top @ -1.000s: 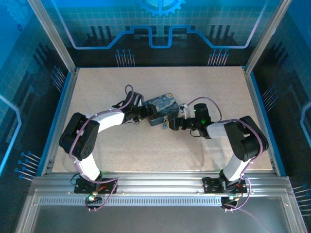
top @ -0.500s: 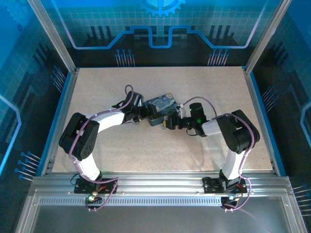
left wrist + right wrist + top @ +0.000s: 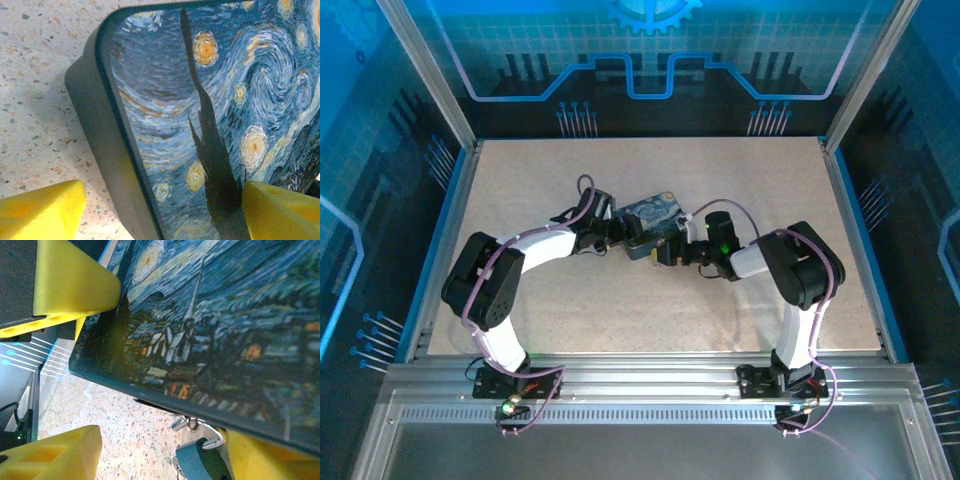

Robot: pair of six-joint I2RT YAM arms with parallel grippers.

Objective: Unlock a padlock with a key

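Right hand [image 3: 157, 455] spread open, padlock [image 3: 199, 464] loose between its fingers [image 3: 50, 455]; securing step, we judge. Next: close squarely.

The speckled beige worktop [image 3: 620, 310] lay under blue light; circuit-patterned blue panels [image 3: 740, 50] and aluminium posts [image 3: 426, 75] stood around it.

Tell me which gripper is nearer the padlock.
Right. The right gripper has the padlock between its open fingers, beside the tin's edge. The left gripper is at the tin's other end, straddling a corner, away from the padlock.
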